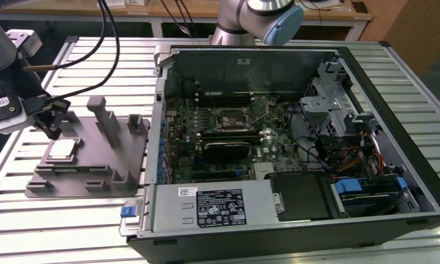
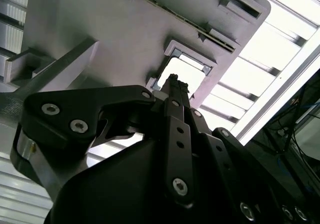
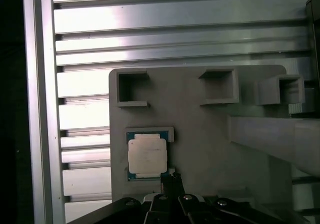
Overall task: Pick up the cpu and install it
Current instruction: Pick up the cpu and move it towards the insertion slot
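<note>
Closed, empty fingers (image 3: 170, 183) hover just beside one cpu (image 3: 146, 156) seated on one grey fixture plate (image 3: 200, 134).

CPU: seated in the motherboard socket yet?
No, in the exterior view the cpu lies in its recess on the grey fixture plate, outside the computer case.

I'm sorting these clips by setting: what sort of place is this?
Probably a robotics lab bench for computer assembly: an opened desktop computer lies on a slotted metal table, beside a fixture plate holding the cpu, with the gripper near it.
</note>
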Controlling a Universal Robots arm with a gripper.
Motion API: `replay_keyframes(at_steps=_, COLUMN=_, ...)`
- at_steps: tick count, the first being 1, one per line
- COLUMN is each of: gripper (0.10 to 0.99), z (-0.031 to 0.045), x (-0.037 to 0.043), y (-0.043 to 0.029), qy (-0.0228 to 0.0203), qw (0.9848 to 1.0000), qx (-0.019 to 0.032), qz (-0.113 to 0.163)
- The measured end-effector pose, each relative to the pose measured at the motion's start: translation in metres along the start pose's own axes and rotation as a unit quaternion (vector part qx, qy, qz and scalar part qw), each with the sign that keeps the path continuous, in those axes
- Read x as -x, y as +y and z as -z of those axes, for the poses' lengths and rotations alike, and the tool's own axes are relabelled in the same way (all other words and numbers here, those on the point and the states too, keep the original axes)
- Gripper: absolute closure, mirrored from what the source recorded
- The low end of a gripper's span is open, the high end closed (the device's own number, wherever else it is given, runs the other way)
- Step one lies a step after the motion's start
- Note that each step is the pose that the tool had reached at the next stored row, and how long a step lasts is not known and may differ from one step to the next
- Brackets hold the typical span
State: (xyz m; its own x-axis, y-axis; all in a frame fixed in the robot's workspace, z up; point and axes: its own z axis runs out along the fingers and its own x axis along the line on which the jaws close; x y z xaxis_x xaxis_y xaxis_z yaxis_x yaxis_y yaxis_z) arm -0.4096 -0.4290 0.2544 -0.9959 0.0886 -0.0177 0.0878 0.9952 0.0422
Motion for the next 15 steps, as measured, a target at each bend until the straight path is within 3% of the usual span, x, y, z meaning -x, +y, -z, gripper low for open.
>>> replay_keyframes(at_steps=15, gripper=0.980, z=-0.0064, x=-0.0007, y=-0.0001, qy=0.0001, qw=1.0000, qx=-0.0001, qz=0.000)
